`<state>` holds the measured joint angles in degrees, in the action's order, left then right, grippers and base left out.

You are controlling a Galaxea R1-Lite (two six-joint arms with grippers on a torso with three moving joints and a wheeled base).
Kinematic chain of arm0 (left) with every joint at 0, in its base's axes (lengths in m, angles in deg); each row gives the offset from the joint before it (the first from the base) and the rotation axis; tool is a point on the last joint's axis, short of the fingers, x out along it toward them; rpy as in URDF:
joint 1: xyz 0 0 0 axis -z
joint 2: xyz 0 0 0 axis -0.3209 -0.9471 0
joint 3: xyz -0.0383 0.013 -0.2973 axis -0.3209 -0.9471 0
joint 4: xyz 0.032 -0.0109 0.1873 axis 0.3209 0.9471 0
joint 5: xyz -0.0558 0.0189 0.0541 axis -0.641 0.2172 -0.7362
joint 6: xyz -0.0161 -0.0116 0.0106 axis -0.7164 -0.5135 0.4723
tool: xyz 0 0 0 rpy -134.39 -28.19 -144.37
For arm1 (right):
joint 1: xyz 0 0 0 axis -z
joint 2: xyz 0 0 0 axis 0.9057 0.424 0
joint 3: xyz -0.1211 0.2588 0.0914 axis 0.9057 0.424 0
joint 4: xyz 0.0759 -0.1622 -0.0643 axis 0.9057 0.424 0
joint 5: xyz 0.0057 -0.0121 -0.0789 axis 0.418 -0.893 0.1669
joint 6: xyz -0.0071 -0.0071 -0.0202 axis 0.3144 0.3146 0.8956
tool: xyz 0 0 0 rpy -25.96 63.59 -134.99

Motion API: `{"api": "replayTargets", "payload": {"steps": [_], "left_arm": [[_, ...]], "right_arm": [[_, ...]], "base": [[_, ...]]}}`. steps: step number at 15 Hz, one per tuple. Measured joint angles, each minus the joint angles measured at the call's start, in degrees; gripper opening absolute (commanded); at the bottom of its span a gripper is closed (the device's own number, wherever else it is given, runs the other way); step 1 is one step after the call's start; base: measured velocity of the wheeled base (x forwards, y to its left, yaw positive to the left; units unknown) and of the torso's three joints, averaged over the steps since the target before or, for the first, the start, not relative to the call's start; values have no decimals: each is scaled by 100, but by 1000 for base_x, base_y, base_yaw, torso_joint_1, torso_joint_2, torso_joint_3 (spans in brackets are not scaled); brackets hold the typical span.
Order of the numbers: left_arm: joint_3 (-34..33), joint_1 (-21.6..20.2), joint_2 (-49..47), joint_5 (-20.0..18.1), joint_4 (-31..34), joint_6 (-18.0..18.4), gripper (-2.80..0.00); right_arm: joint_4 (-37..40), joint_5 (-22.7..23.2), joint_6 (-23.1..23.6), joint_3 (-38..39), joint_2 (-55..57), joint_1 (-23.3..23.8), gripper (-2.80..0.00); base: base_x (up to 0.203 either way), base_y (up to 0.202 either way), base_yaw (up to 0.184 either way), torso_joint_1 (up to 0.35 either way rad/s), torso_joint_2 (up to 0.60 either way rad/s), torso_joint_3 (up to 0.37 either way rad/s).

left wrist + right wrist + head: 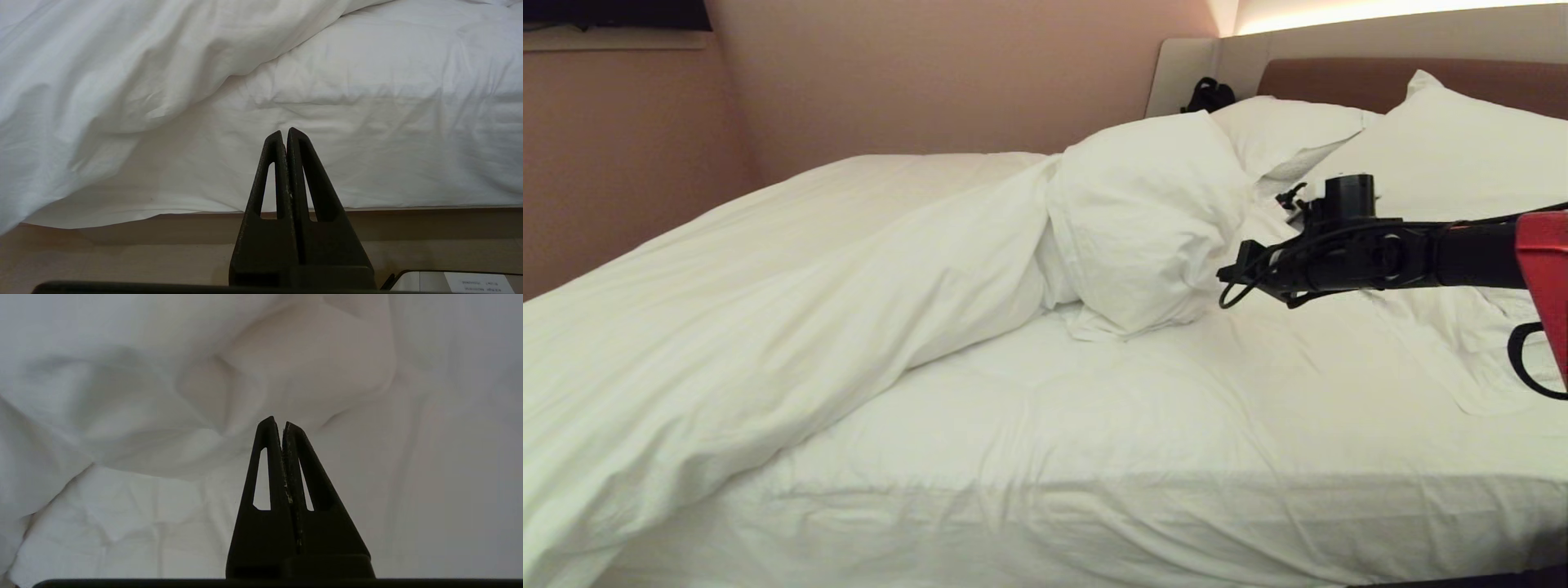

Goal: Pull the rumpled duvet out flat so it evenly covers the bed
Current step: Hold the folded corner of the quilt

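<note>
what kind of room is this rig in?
Likely a hotel-style bedroom: a wide bed with a brown padded headboard, plump white pillows, and a rumpled white duvet bunched across the mattress.

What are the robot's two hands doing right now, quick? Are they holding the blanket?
Left gripper: shut, holding nothing, down by the side of the bed.
Right gripper: shut, holding nothing, out over the bed near the bunched duvet.

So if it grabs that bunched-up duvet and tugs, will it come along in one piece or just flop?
Probably flop: the duvet lies in soft folds and drapes over the bed's edge, so it bends anywhere. The puffy bunch suggests it is light for its bulk. A tug likely stretches the pinched part first, the rest dragging behind.
</note>
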<state>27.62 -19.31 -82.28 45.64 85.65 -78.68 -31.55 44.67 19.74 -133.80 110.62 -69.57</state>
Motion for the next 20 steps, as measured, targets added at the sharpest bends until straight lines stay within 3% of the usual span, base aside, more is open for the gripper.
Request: {"api": "replayTargets", "payload": {"steps": [1, 2, 12, 20], "left_arm": [[0, 0, 0, 1, -1, -5, -280], [0, -1, 0, 1, 0, 1, -280], [0, 0, 0, 3, 0, 2, -280], [0, 0, 0, 1, 0, 4, -280]], "right_arm": [[-24, -25, 38, -28, 57, -7, -280], [-33, -69, 92, -89, 103, -24, 0], [-413, -127, 484, -197, 16, -24, 0], [-1263, 928, 613, -105, 355, -16, 0]], "base": [[0, 0, 0, 0, 0, 0], [0, 0, 0, 0, 0, 0], [0, 0, 0, 0, 0, 0], [0, 0, 0, 0, 0, 0]]}}
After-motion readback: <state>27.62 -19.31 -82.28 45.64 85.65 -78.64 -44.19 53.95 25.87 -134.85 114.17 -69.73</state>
